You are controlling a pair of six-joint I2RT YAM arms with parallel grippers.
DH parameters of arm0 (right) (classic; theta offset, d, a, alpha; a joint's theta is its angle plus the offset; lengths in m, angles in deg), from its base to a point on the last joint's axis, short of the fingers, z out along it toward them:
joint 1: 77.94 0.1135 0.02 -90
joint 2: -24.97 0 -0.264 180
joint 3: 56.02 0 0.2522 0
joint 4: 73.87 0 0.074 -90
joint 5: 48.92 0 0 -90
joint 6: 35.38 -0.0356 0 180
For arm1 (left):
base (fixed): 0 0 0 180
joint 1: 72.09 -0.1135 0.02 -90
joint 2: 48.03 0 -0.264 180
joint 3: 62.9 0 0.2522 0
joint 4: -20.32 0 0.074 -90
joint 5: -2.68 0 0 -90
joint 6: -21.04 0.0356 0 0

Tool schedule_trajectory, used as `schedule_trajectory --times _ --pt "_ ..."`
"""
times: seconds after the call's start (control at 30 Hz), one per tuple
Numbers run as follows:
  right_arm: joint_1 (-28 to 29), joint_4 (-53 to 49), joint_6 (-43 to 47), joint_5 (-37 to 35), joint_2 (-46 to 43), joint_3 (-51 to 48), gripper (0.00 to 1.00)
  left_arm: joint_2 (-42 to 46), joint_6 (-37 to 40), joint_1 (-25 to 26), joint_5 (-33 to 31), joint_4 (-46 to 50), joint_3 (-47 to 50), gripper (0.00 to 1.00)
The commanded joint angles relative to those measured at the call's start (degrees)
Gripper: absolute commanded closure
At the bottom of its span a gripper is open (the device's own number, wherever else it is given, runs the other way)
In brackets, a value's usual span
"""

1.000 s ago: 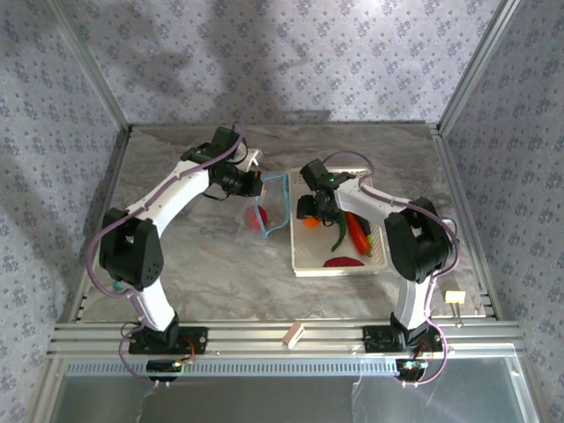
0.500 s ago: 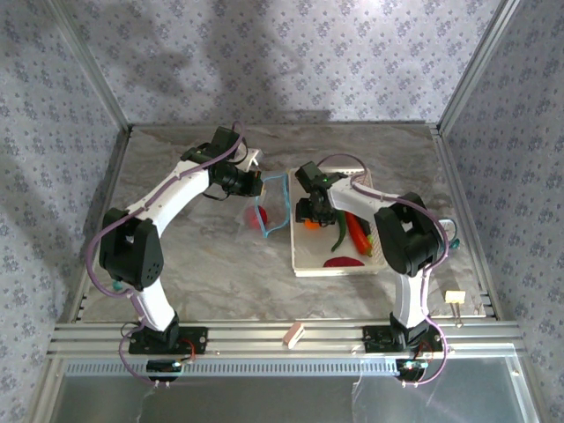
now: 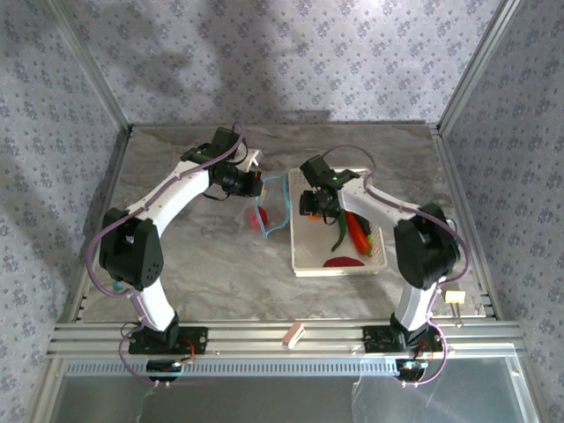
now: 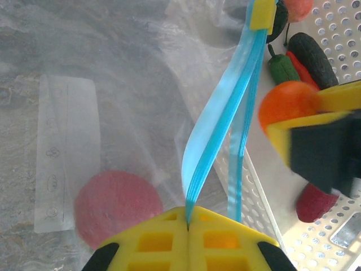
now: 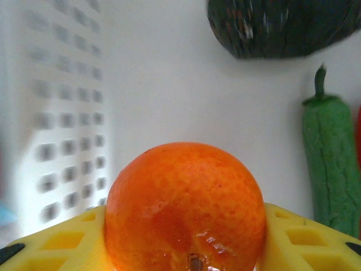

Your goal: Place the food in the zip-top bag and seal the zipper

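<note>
Left gripper (image 4: 188, 223) is clenched on one lip of the zipper (image 4: 221, 110), lifting the blue strip so the zip-top bag (image 4: 113, 84) stands partly open on the table, mouth facing the basket (image 3: 335, 269). One red tomato (image 4: 118, 206) already lies inside the bag; rest of the food is in the basket: green veg (image 5: 333, 164), dark veg (image 5: 282, 25), red chili (image 3: 359, 233), dark red veg (image 3: 345, 262). Right gripper (image 5: 186, 248) is closed round the orange (image 5: 185, 214), pads on both flanks, over the basket's left part and just beside the bag mouth. Step in hand, prob.: carry the orange across into the bag. Risks: only one lip is held, and the two blue strips run close together near the left gripper, so the opening looks narrow; the orange or a finger could catch the free lip and fold it shut, or push the whole bag away across the table w/o entering. The orange is round and smooth, gripped only at two points, so it may squirt out if bumped on the basket wall or zipper. A hard shove could also tug the strip out of the left pinch, i.e. mouth collapses. Release too near the edge and the orange rolls back out, maybe taking the tomato w/ it. Can't tell how high the orange sits above the basket floor.
</note>
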Motion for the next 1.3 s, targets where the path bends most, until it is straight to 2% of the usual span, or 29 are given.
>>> schedule_trajectory --times 0.0,0.13,0.2,0.37,0.8,0.97,1.27 --pt "2.2 0.7 3.3 -0.9 -5.6 0.7 0.47 2.3 0.0 -0.2 0.8 0.0 0.3 1.0" --pt "4.9 3.9 5.8 4.2 -6.5 2.4 0.47 2.2 -0.2 -0.3 0.9 -0.1 0.1 1.0" --pt "5.9 5.2 6.2 8.2 -5.4 3.4 0.47 2.3 -0.4 -0.3 1.1 -0.2 0.0 1.0" --pt "7.9 6.8 6.4 12.8 -1.7 5.5 0.46 3.1 -0.7 -0.3 2.2 -0.2 -0.8 1.0" --pt "8.4 7.3 5.5 14.4 4.9 9.5 0.41 6.0 -1.6 -1.1 6.1 -0.8 -1.4 1.0" --pt "8.6 7.3 5.3 15.0 5.7 10.3 0.34 6.2 -1.7 -1.3 6.4 -0.8 -1.3 1.0" --pt "8.5 6.1 5.8 14.3 4.9 11.0 0.28 6.8 -1.6 -1.7 6.7 -0.8 -0.9 1.0"
